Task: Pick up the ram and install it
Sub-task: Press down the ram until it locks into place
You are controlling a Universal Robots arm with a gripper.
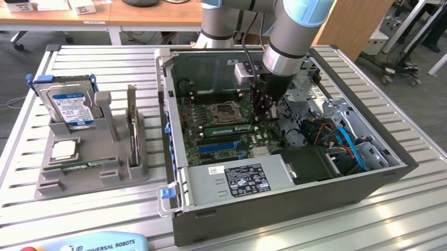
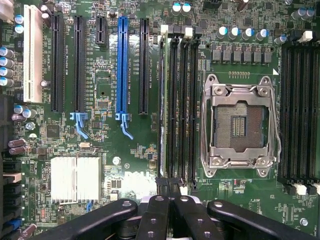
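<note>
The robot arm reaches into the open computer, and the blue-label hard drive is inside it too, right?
No. The arm reaches into the computer, but the hard drive stands in the grey holder outside it, as the exterior view shows.

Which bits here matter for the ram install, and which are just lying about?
Job: ram, lined up along the memory slots; gripper, shut, at the ram's end.
Lying about: hard drive, processor chip and expansion card, all on the grey tray; CPU socket.
</note>
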